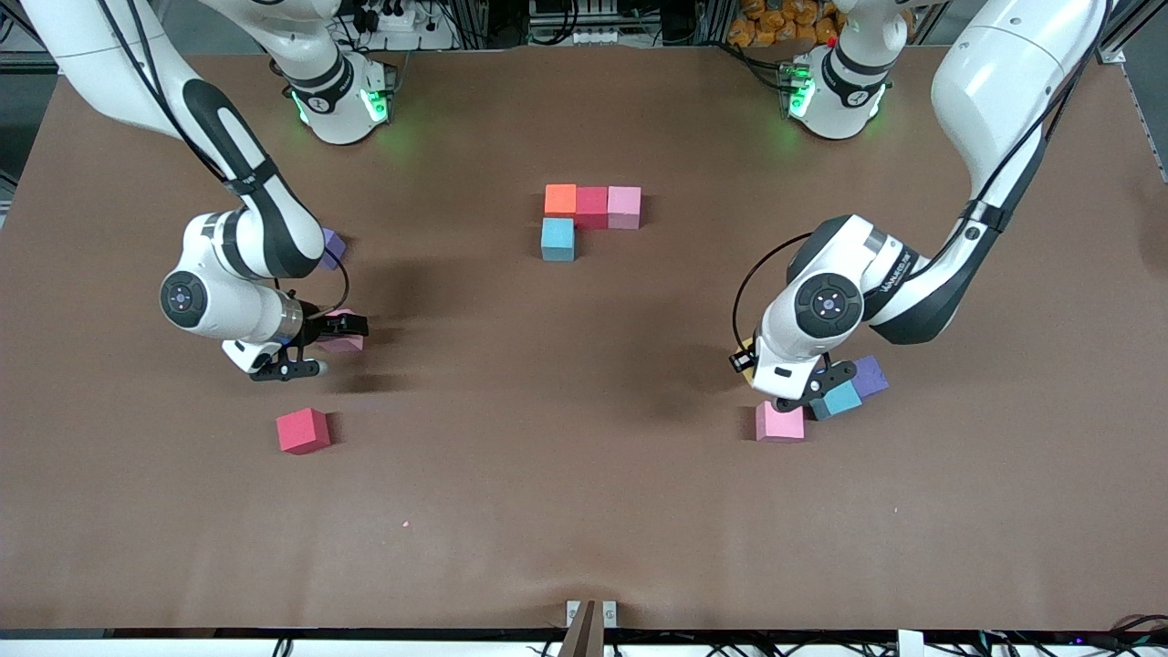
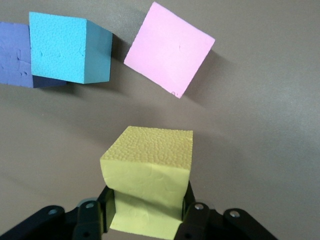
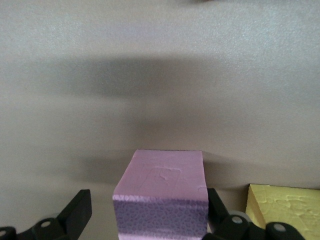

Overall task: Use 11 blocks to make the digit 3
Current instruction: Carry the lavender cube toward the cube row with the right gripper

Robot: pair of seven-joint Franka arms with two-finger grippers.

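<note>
On the brown worktop (image 1: 584, 511) the start of the figure sits near the middle, toward the robots' bases: an orange block (image 1: 560, 200), a red block (image 1: 592, 206) and a pink block (image 1: 624, 206) touch in one row, and a blue block (image 1: 557, 239) touches the orange one on the side nearer the front camera. The left gripper (image 2: 146, 215) is raised over the left arm's end of the worktop, its fingers (image 2: 103, 210) clamped on a yellow block (image 2: 147, 175) – the foam is pinched in visibly where they press. Beside it lie another blue block (image 1: 838, 400), a purple block (image 1: 871, 375) touching that one, and a second pink block (image 1: 780, 422) nearest the front camera. Toward the right arm's end, the right gripper (image 3: 150, 220) sits low with its fingers (image 3: 77, 212) spread wide on either side of a third pink block (image 3: 162, 192), a gap showing on at least one side – not clamped on it. The right wrist view shows a second yellow block (image 3: 282, 205) just beside that pink one. A second red block (image 1: 303, 431) lies alone nearer the front camera, and a pale purple block (image 1: 333, 246) peeks out beside the right arm's forearm.
</note>
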